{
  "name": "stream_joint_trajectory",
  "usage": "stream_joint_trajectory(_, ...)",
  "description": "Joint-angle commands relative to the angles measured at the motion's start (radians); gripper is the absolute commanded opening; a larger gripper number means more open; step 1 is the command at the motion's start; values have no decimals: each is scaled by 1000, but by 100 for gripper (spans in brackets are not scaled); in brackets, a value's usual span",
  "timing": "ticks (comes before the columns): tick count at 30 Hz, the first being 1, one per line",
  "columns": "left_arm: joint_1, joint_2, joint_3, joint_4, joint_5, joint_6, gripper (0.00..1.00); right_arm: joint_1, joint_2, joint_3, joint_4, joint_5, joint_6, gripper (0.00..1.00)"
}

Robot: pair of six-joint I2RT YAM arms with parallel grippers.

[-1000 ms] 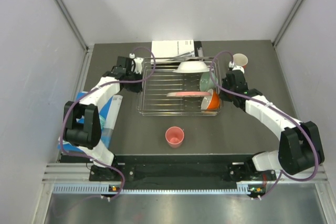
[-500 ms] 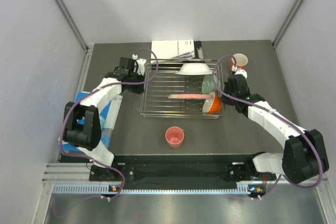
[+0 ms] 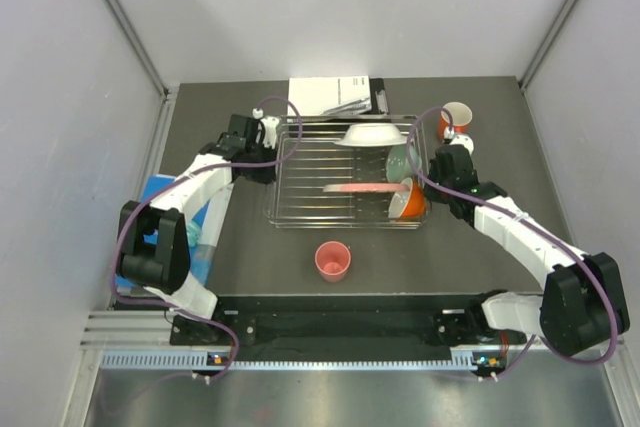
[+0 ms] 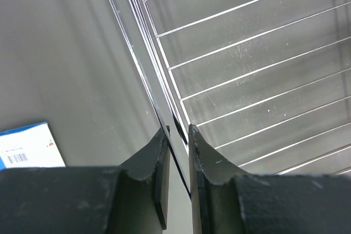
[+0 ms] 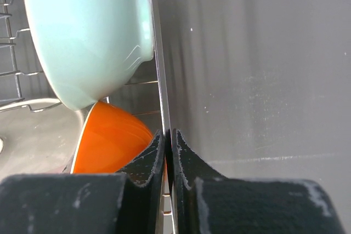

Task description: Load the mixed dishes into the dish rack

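A blue sheet (image 3: 213,209) lies at the far left of the dark table (image 3: 250,247), under the left arm, which reaches to the left side of the dish rack (image 3: 310,162). There the left gripper (image 3: 266,135) has its fingers drawn narrow on the rack's rim wire; in its wrist view the wire runs straight down into the slim gap between the two black fingers (image 4: 159,157). Behind the rack a white printed paper (image 3: 325,95) rests near the back wall. In front of the rack, on the open table, the small pink cup (image 3: 332,260) stands upright, well apart from the wires. Inside the rack, a white plate (image 3: 370,133) leans at the back and a pale pink plate (image 3: 362,187) shows edge-on toward the front. At the right end the mint-green bowl (image 3: 400,159) stands on edge with the orange bowl (image 3: 406,199) just in front of it, both against the side wire. The right gripper (image 3: 432,162) is pinched almost closed on that right rim wire, the bowls just beyond its fingers (image 5: 145,160) in the wrist view. Outside the rack near the far right corner, the orange mug (image 3: 455,119) stands on the table.
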Motion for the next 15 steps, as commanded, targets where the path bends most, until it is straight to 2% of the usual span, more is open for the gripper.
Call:
stream_joint_trajectory(1,-43,-79,0,-64,136,60,3,1,-9,44,25,63,35,18)
stream_joint_trajectory(2,-43,-79,14,-70,127,62,6,1,-24,45,22,71,39,30)
stream_joint_trajectory(3,-43,-76,22,-79,119,66,14,1,-32,47,19,80,33,32)
stream_joint_trajectory(4,-42,-78,34,-84,104,67,17,0,-40,50,12,85,31,39)
stream_joint_trajectory(5,-42,-78,37,-84,99,65,20,0,-58,51,11,91,33,53)
stream_joint_trajectory(6,-42,-78,39,-84,96,65,31,1,-64,53,9,97,35,60)
stream_joint_trajectory(7,-42,-79,42,-81,83,63,37,0,-70,62,-1,97,33,65)
stream_joint_trajectory(8,-42,-81,43,-77,73,59,43,1,-78,68,-7,100,33,77)
stream_joint_trajectory(9,-42,-81,45,-79,66,59,48,-2,-81,77,-17,114,36,82)
stream_joint_trajectory(10,-42,-82,49,-77,56,59,52,-2,-83,97,-35,120,35,87)
stream_joint_trajectory(11,-42,-85,51,-79,46,63,53,-3,-86,108,-41,126,33,99)
stream_joint_trajectory(12,-42,-88,53,-79,38,63,54,-11,-87,119,-47,134,31,100)
stream_joint_trajectory(15,-42,-105,54,-82,18,57,75,-43,-83,168,-72,149,25,100)
